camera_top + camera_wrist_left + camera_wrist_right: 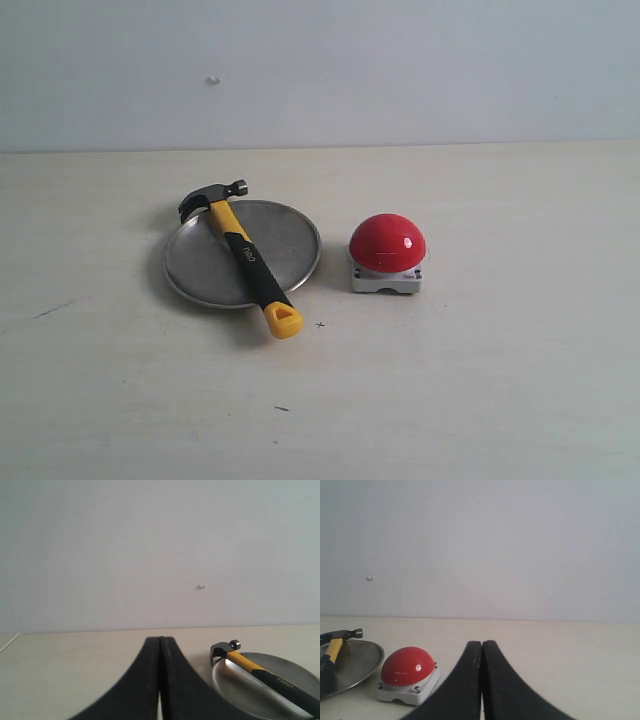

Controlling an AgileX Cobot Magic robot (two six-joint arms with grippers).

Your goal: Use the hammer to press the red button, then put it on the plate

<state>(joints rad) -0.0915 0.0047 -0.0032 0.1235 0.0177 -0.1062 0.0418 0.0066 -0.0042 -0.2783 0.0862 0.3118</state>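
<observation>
Yellow-necked, the hammer (245, 255) lies across the plate (200, 268) beside the red button (387, 243) on the counter (480, 380), left end effector (160, 642) and right end effector (482, 644) both closed on nothing, so placing looks done.

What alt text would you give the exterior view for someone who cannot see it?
A hammer lies across a round metal plate, its yellow handle end overhanging the near rim, on a pale table. A red button sits apart, to the plate's right.
</observation>
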